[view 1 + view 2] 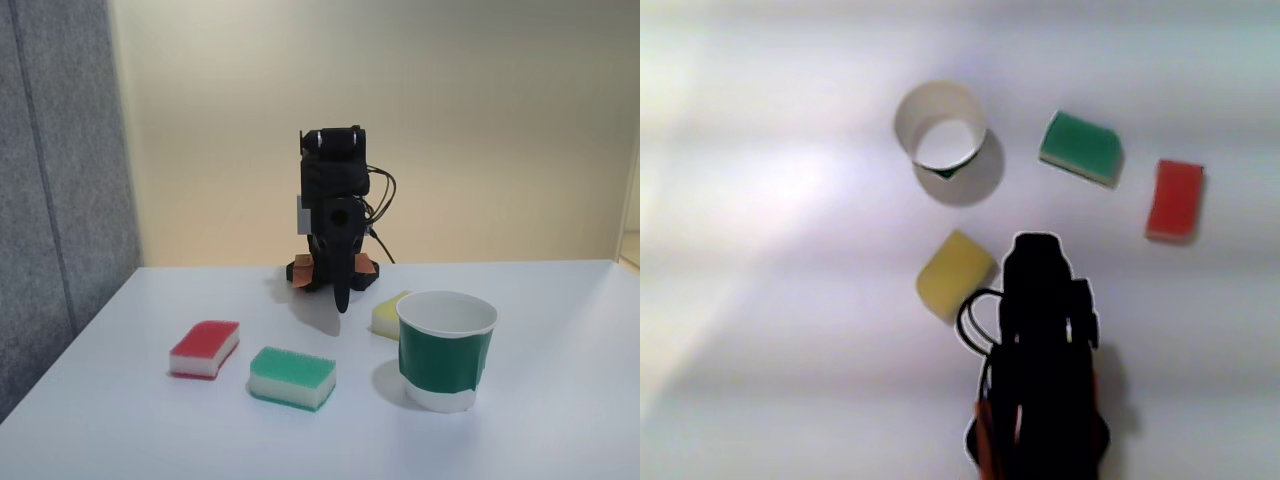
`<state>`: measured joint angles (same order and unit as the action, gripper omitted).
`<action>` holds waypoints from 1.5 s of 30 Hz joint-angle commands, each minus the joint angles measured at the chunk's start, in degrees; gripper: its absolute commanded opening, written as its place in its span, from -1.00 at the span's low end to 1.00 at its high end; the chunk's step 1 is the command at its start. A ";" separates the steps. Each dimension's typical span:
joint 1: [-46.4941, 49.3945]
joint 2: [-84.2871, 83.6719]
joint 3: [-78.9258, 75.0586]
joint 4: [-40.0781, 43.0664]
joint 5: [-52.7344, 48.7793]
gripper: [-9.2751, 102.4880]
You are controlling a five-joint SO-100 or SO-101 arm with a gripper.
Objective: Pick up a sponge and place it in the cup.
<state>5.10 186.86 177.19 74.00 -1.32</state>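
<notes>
The red-topped sponge (205,348) (1174,199) lies flat on the white table, at the left in the fixed view. At the right of that view the green-banded paper cup (440,360) (908,112) stands upright, and its white inside holds nothing. My gripper (341,298) hangs point-down at the back of the table, above the surface. Its fingers are pressed into one dark tip, shut on nothing. It is behind the sponges and well apart from both the red sponge and the cup.
A green-topped sponge (292,377) (1081,147) lies between the red sponge and the cup. A yellow sponge (388,313) (955,273) lies just behind the cup, near the black arm (1040,340). A grey partition (60,200) borders the table's left side.
</notes>
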 commanded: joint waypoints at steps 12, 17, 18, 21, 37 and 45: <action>2.29 -2.02 -4.22 6.15 -6.15 -0.84; 2.55 -10.11 -10.02 3.25 -6.42 -0.84; 2.55 -12.39 -11.34 2.02 -6.42 -0.84; 2.72 -19.95 -15.12 -2.90 -6.15 -0.84; 18.90 -46.85 -38.06 -8.26 -25.05 -0.84; 28.21 -60.73 -47.72 -11.25 -33.84 -0.84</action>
<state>30.76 128.32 133.42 62.49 -33.49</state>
